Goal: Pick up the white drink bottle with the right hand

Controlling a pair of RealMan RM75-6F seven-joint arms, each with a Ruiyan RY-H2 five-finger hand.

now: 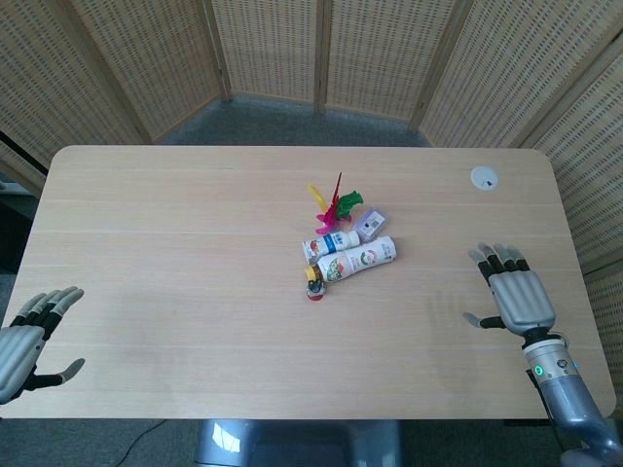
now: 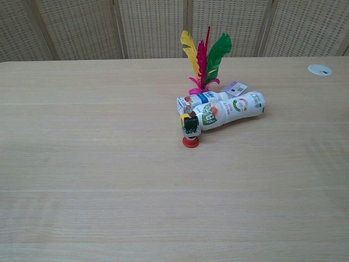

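A white drink bottle (image 1: 358,260) (image 2: 232,109) lies on its side near the middle of the table, its cap end pointing left. A second, smaller white bottle (image 1: 329,245) (image 2: 200,100) lies just behind it, touching it. My right hand (image 1: 516,292) hovers palm down and open above the table, well to the right of the bottle. At the table's front left edge my left hand (image 1: 27,336) is also open and holds nothing. Neither hand shows in the chest view.
A feathered shuttlecock (image 1: 334,203) (image 2: 204,57) stands behind the bottles, beside a small purple packet (image 1: 371,224) (image 2: 235,88). A small red-based toy (image 1: 314,285) (image 2: 190,131) sits in front of the bottles. A white round disc (image 1: 484,177) (image 2: 319,69) lies at the far right.
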